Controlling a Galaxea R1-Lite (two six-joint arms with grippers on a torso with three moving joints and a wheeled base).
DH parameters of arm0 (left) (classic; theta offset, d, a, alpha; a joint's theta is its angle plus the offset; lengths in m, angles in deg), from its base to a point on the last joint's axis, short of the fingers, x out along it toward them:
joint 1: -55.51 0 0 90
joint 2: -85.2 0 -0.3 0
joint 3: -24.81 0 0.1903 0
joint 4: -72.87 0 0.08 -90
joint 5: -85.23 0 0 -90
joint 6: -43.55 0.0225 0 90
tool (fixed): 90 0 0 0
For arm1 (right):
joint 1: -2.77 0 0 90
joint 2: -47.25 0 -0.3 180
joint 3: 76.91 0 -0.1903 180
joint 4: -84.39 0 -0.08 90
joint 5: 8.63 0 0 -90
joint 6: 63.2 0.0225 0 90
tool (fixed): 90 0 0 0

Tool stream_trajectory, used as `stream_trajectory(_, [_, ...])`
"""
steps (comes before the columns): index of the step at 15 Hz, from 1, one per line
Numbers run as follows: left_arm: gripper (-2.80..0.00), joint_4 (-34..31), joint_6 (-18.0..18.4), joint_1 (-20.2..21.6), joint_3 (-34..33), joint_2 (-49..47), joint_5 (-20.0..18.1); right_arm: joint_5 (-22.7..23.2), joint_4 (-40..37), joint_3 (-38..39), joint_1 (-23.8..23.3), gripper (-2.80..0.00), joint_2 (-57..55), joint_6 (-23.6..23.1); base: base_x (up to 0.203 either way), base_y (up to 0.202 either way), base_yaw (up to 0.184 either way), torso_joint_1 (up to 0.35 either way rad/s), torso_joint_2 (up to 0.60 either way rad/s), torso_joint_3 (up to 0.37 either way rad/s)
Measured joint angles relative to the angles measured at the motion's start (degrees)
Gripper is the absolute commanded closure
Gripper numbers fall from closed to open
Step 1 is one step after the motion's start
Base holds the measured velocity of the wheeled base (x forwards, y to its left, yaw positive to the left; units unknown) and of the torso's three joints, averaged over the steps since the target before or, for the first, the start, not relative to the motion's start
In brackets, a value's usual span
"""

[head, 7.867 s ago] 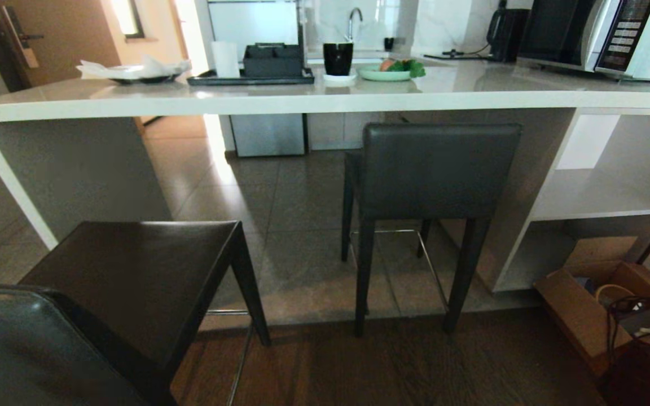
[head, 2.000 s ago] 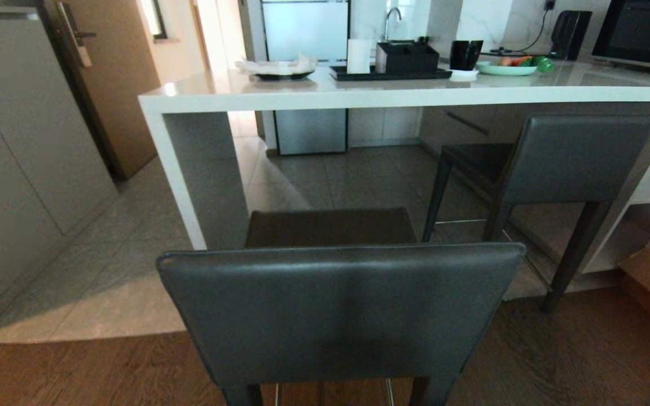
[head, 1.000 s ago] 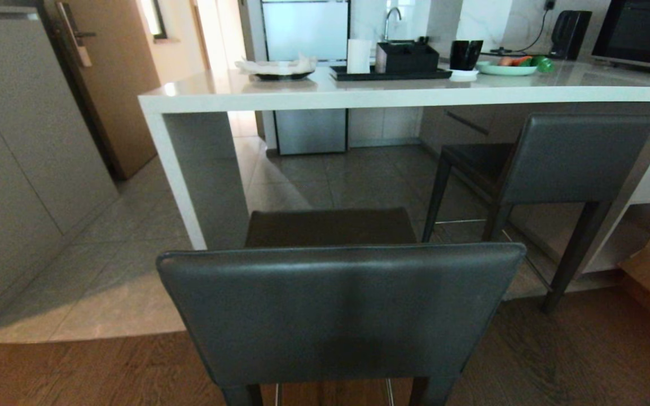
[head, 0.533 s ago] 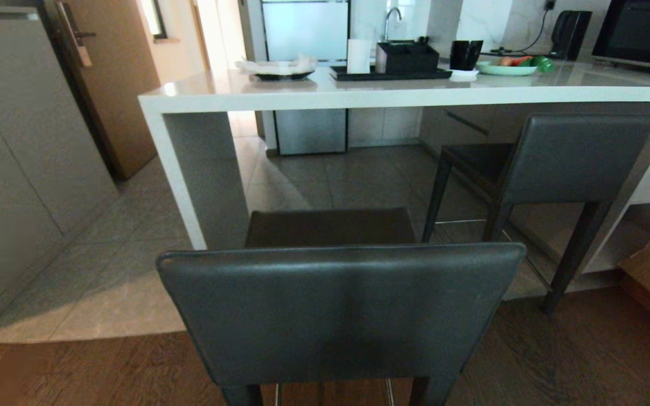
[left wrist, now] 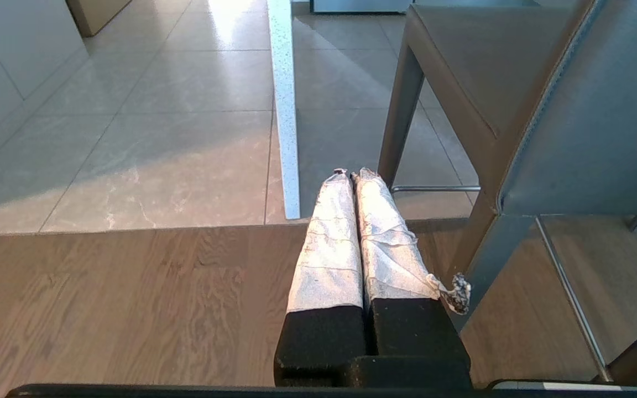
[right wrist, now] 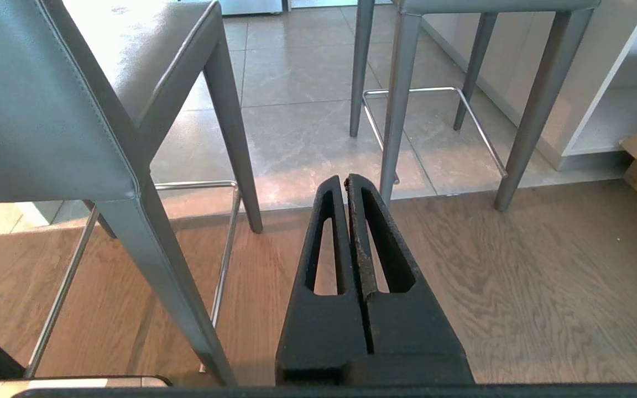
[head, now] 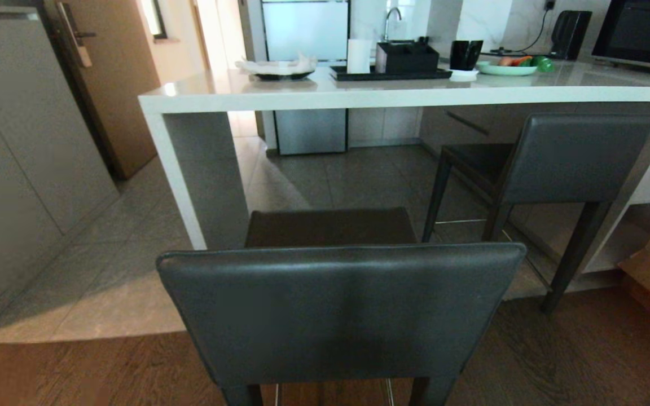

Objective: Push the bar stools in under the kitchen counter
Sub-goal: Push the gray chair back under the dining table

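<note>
Head camera looks down over the near stool [head: 339,313] toward the counter [head: 409,93] — both low wrist cameras share that stool.

Whole head view shifted since earliest frame: camera moved, not objects. Near dark grey leather bar stool [head: 339,310] was at 7 o'clock, seat toward counter; now centred at 6 o'clock, backrest square-on. Second matching stool [head: 576,158] went from centre to 3 o'clock. Pale stone kitchen counter [head: 325,93]: white end panel went from 9 o'clock edge toward centre-left. Shift complete by two seconds ago.
</note>
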Motion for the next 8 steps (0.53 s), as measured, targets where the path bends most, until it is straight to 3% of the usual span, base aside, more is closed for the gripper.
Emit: stream_trajectory(8, [0.0,0.0,0.02,0.0,0.0,0.0,0.0,0.1,-0.01,0.0,0.0,0.0,0.0,0.0,0.0,0.0,0.0,0.0,0.0,0.0])
